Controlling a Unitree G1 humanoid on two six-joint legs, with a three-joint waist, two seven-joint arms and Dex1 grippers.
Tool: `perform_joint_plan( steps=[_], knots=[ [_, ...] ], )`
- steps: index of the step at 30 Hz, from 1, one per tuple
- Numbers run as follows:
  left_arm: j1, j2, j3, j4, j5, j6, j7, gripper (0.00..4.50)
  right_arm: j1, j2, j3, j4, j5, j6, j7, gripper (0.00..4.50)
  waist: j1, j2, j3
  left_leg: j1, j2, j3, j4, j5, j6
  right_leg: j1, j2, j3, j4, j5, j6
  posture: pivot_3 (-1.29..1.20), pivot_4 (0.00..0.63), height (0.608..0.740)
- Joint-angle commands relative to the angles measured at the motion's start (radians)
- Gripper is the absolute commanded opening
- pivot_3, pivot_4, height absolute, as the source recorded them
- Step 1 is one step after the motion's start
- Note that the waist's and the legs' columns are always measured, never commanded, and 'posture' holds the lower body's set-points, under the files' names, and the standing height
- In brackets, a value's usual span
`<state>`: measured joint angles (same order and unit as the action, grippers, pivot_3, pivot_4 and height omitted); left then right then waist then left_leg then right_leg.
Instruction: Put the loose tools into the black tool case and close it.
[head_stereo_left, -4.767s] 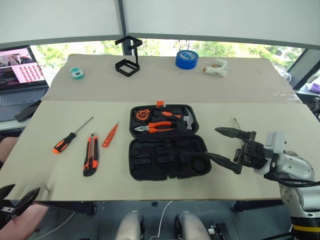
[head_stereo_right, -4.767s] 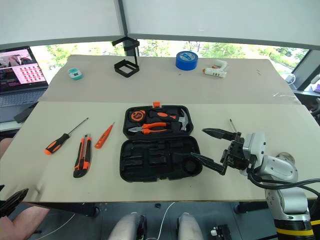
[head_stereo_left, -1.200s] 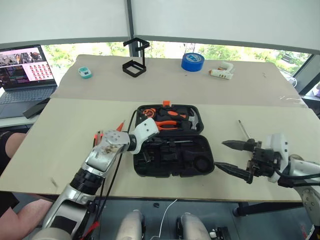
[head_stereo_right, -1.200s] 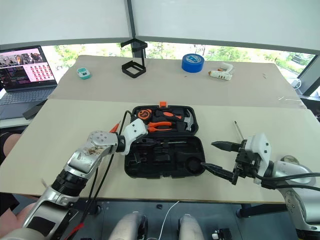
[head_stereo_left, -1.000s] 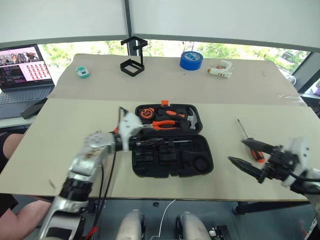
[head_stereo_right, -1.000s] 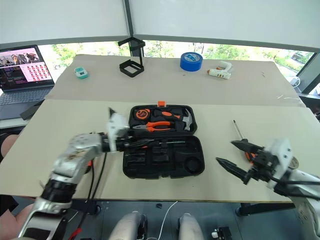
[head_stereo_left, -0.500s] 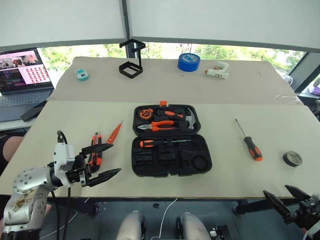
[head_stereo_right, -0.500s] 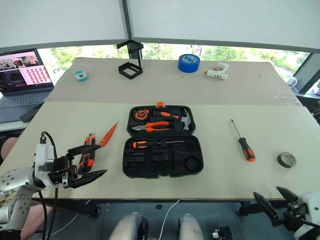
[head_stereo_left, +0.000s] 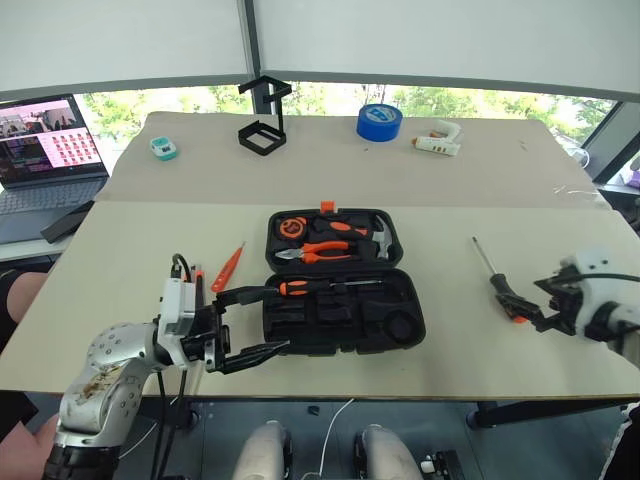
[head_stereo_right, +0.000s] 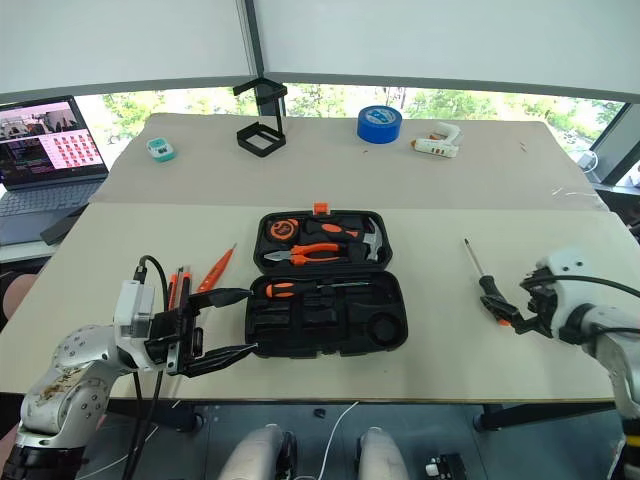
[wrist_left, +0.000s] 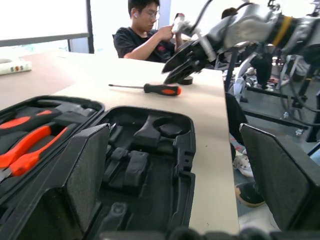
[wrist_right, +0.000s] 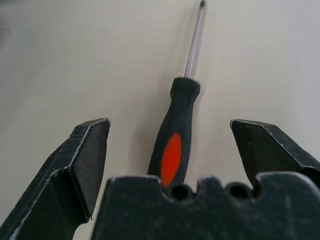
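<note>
Right wrist view: a loose screwdriver (wrist_right: 176, 145) lies flat on the bench (head_stereo_left: 430, 170), its orange-and-black handle between the widely spread fingers (wrist_right: 82, 165) of the right gripper (head_stereo_left: 522, 308), neither finger touching it, its steel shaft running straight away from the wrist. From the head camera its long axis runs from about 11 o'clock at the tip to 5 o'clock at the handle, at the 3 o'clock side of the black tool case (head_stereo_left: 340, 282).

That case lies open at the bench's centre, lid half toward 12 o'clock holding pliers, a hammer and a tape measure, the orange latch on its far edge. A second orange-handled screwdriver (head_stereo_left: 318, 287) already sits in the near half, lying across it from 9 to 3 o'clock.

At the case's 9 o'clock side, a slim orange tester screwdriver (head_stereo_left: 227, 268) points its tip toward 1 o'clock, and the utility knife (head_stereo_right: 176, 290) lies just beside it, partly hidden behind the left gripper (head_stereo_left: 252, 322). The left gripper's fingers stand wide and empty, aimed toward 3 o'clock at the case's near corner.

Along the far edge stand a black wire-frame stand (head_stereo_left: 264, 125), a blue tape roll (head_stereo_left: 378, 121), a white glue gun (head_stereo_left: 438, 141) and a small teal object (head_stereo_left: 162, 148). A laptop (head_stereo_left: 45, 150) sits off the bench at 10 o'clock. A seated person (wrist_left: 145, 35) is visible beyond the bench in the left wrist view.
</note>
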<state>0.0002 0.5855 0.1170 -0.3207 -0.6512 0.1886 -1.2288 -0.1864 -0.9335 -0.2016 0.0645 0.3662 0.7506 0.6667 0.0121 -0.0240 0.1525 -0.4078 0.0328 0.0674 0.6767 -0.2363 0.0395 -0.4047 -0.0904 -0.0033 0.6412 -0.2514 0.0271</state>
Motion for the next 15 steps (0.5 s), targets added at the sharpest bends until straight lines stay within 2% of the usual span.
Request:
perform_joint_plan(
  steps=[1,2,3,4,11,13,15],
  knots=[
    [-0.013,-0.001,-0.006,-0.011,0.002,-0.026,-0.003,4.45,-0.104,-0.022,0.073,0.109,-0.076,0.006,0.01,4.5,-0.002,0.0,0.0,-0.001,0.0,0.001,0.0,0.0,0.0,-0.001,0.0,0.001,0.0,0.0,0.0,0.0,0.15,0.74],
    [-0.013,0.0,-0.006,-0.013,0.001,-0.028,-0.002,4.5,-0.124,-0.029,0.1,0.128,-0.088,0.029,0.023,3.98,-0.002,0.0,0.0,0.0,0.0,0.001,0.0,0.0,0.0,-0.001,0.0,0.001,0.0,0.001,0.001,0.0,0.15,0.74],
    [-0.013,0.001,-0.007,-0.015,0.001,-0.029,0.0,4.5,-0.138,-0.035,0.119,0.141,-0.098,0.048,0.032,3.82,-0.004,0.0,0.0,0.0,0.0,0.001,0.0,0.0,0.0,0.0,-0.001,0.002,0.0,0.001,0.001,0.0,0.15,0.74],
    [-0.013,0.002,-0.007,-0.019,0.0,-0.03,0.002,4.5,-0.145,-0.039,0.127,0.151,-0.108,0.04,0.042,3.45,-0.004,0.0,0.0,0.0,0.0,0.001,0.0,0.0,0.0,-0.001,0.0,0.002,0.0,0.001,0.001,0.0,0.15,0.74],
    [-0.006,0.009,0.011,-0.03,0.001,-0.036,0.02,4.5,-0.157,-0.075,0.063,0.136,-0.087,0.082,0.064,1.1,0.0,0.0,0.0,0.0,0.0,0.002,0.001,0.0,0.001,0.0,-0.001,0.002,-0.001,0.001,0.002,0.0,0.15,0.74],
    [0.005,0.009,0.028,-0.032,0.0,-0.041,0.034,4.5,-0.127,-0.092,0.017,0.073,-0.066,-0.04,0.129,0.99,0.0,0.0,0.0,-0.001,0.0,0.002,0.001,0.0,0.001,0.0,-0.001,0.002,-0.001,0.001,0.003,0.0,0.15,0.74],
    [0.017,0.006,0.059,-0.035,-0.012,-0.037,0.062,4.5,-0.116,-0.087,-0.016,-0.002,-0.056,-0.31,0.237,0.99,-0.003,0.001,0.001,-0.001,0.0,0.002,0.0,-0.001,0.001,-0.001,-0.001,0.002,-0.001,0.001,0.003,0.0,0.15,0.74]
  ],
)
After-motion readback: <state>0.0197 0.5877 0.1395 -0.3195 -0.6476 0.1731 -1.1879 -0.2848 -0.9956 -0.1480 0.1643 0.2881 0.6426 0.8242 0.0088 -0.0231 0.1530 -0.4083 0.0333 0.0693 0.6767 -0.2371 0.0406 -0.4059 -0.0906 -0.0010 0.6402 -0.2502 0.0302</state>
